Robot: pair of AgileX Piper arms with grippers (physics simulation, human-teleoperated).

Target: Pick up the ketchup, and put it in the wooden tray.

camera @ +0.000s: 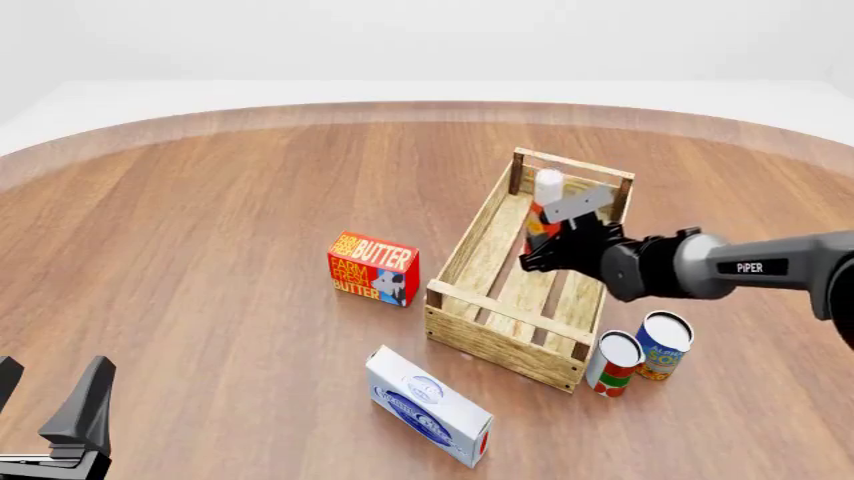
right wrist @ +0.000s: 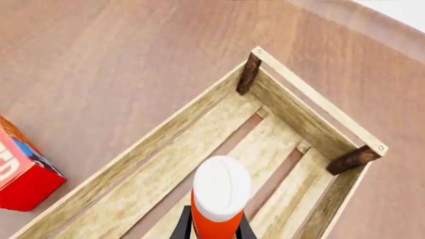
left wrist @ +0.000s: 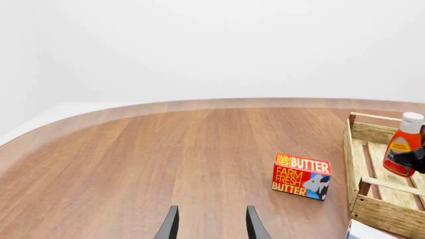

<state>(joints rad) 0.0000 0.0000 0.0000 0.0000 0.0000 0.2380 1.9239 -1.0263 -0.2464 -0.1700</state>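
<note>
The ketchup [camera: 541, 203], a red-orange bottle with a white cap, stands upright over the far half of the wooden tray [camera: 497, 343]. My right gripper [camera: 550, 252] is shut on its body. In the right wrist view the cap [right wrist: 221, 186] sits above the tray's slats [right wrist: 292, 112], with a dark finger on each side of the bottle. The left wrist view shows the bottle [left wrist: 405, 147] low between the tray walls [left wrist: 375, 215]; I cannot tell whether it touches the floor. My left gripper [camera: 47, 398] is open and empty at the near left, and it also shows in the left wrist view [left wrist: 212, 226].
A red butter box [camera: 374, 268] stands left of the tray. A white and blue box [camera: 430, 407] lies in front of the tray. Two cans [camera: 615, 363] [camera: 663, 345] stand at the tray's near right corner.
</note>
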